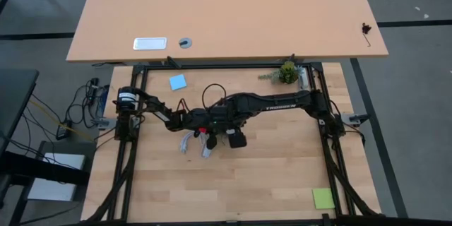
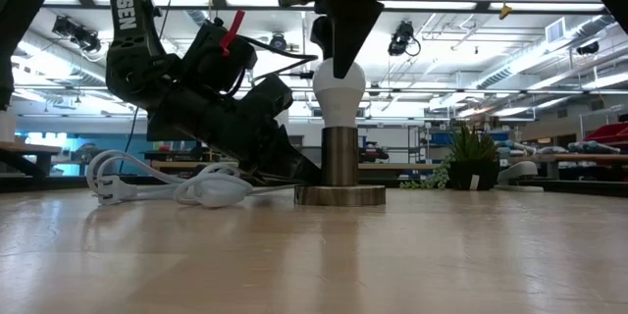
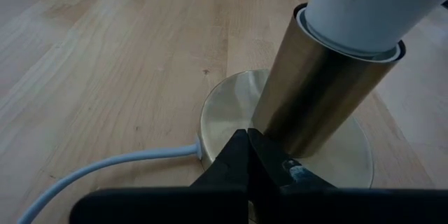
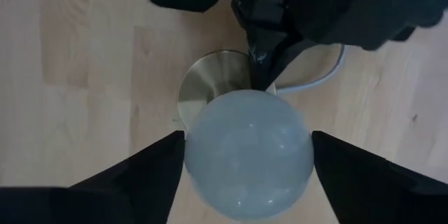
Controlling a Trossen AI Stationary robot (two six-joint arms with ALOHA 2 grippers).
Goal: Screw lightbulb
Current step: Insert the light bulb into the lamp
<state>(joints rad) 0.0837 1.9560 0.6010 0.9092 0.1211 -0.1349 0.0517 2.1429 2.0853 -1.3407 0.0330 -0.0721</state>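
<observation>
Turning the bulb [image 2: 339,93] home calls for a straight, light twist from above, keeping it square to the socket [image 2: 340,156] so the thread does not cross. The bulb sits upright in the socket at mid tabletop [image 2: 442,255]. The right tool [image 4: 245,157] hangs vertically over it, fingers narrow on the bulb's sides. The left tool [image 3: 246,155], slanting low from the left, rests shut against the socket's base.
</observation>
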